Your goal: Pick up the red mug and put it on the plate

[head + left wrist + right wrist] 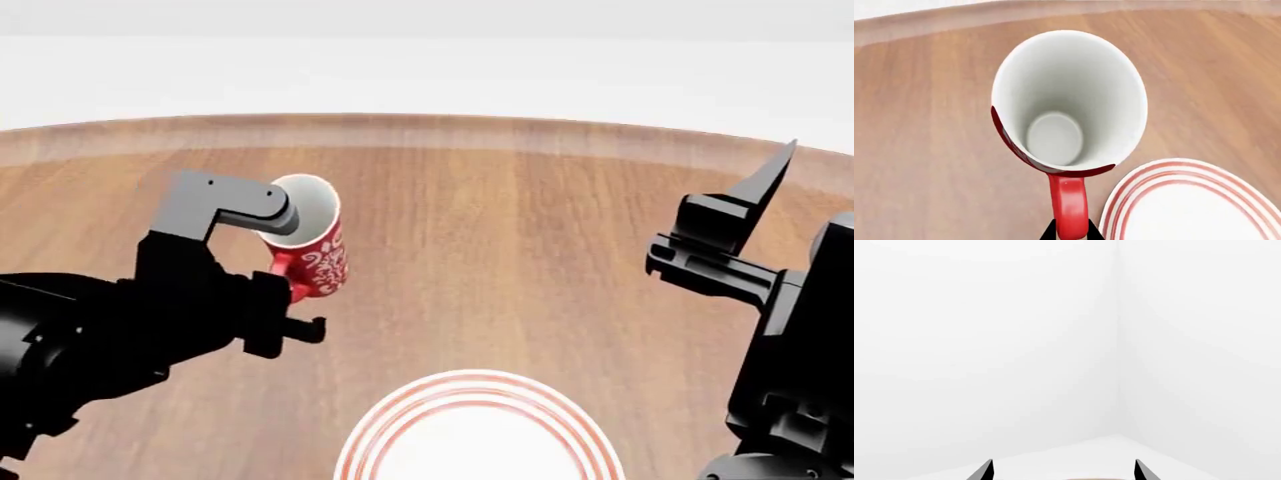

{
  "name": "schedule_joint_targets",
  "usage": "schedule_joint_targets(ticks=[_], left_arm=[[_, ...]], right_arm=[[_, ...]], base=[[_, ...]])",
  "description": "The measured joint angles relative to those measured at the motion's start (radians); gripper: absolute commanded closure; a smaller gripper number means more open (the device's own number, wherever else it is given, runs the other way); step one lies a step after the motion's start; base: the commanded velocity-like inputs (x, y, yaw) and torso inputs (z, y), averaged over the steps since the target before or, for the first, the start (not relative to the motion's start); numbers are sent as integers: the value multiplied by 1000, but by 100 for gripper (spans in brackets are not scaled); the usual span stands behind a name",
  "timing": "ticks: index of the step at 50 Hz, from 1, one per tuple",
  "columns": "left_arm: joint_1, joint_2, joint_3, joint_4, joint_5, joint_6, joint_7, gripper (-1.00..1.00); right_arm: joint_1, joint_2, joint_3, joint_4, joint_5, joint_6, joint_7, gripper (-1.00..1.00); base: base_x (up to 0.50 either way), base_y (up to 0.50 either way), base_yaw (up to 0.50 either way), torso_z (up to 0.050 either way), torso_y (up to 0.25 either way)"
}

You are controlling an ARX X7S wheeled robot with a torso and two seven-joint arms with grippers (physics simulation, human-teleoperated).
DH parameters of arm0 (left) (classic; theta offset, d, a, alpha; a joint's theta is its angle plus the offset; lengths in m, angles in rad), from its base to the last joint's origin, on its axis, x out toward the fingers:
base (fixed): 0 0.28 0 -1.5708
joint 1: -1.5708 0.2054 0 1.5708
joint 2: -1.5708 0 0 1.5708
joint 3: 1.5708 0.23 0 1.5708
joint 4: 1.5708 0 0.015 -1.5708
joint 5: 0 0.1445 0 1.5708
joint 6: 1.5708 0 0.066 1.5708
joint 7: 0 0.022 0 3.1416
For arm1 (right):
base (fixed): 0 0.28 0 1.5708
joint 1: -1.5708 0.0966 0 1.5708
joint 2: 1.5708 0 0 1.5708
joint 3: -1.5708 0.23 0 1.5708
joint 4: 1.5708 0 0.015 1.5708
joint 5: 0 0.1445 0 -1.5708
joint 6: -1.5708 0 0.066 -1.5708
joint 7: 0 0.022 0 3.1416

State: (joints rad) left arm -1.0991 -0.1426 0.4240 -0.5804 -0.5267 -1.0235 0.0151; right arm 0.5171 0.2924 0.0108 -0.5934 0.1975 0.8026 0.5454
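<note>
Over the counter (534, 230), on my left side, I'm holding the red mug (314, 255) by its handle (1069, 207), my left tool (1071, 231) pinched on that red loop so the cup hangs out in front with its mouth open to the wrist camera. It looks clear of the wood, tilted a little, white inside showing. Gripping the handle keeps the body free to set down flat. The plate (474, 430) sits nearer my base, just beside the mug in the wrist view and not under it yet (so I judge a carry toward me comes next). My right tool (1064, 471) is raised, tips spread apart, pointing at blank wall, out of the way.
</note>
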Motion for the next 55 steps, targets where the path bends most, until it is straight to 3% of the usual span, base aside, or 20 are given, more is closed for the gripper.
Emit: schedule_joint_targets(ticks=[38,55], left_arm=[[-43,102,248,-52,-9,22,214,100],[-27,124,337,-61,-50,33,249,100]], right_arm=[[2,6,-2,0,13,0,10,-100],[4,9,-5,2,18,-2,13,-100]], base=[[0,0,0,0,0],[0,0,0,0,1]])
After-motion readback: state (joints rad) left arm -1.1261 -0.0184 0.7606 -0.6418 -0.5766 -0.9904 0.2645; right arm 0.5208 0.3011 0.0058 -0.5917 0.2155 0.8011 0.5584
